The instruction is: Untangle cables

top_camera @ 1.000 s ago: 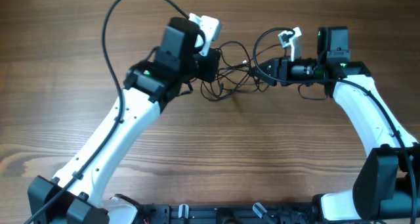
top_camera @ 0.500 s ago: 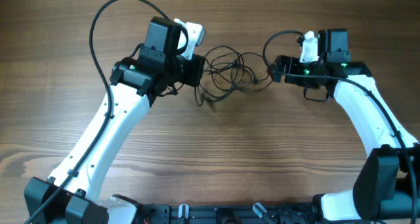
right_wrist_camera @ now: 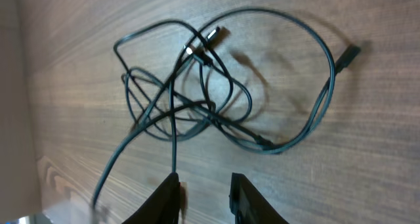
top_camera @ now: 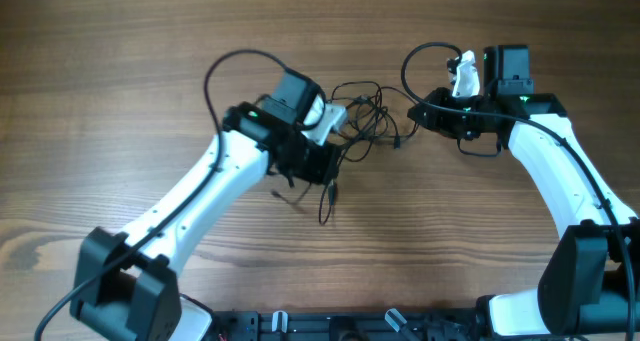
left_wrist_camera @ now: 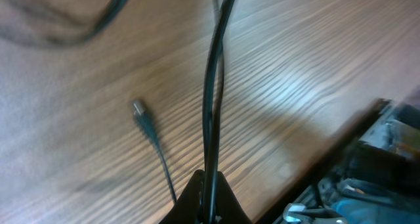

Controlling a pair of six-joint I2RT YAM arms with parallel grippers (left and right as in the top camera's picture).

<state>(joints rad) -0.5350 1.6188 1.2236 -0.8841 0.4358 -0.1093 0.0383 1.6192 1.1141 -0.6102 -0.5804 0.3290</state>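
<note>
The cables (right_wrist_camera: 210,108), thin black cords with small plug ends, are lying in loose overlapping loops on the wooden table (top_camera: 120,81) between the arms. The left gripper (left_wrist_camera: 209,199) is pinching a strand whose upper run is blurring out of frame. The right gripper (right_wrist_camera: 205,188) is hovering with jaws apart, nothing between them.

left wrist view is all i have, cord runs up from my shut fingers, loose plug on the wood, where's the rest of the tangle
observer: The knotted cables sit between the left gripper and the right gripper.
operator: is the right one holding any
observer: No, its fingers stand apart with nothing between them.
operator: any free ends there
observer: One plug lies clear of the knot, on a wide loop.
</note>
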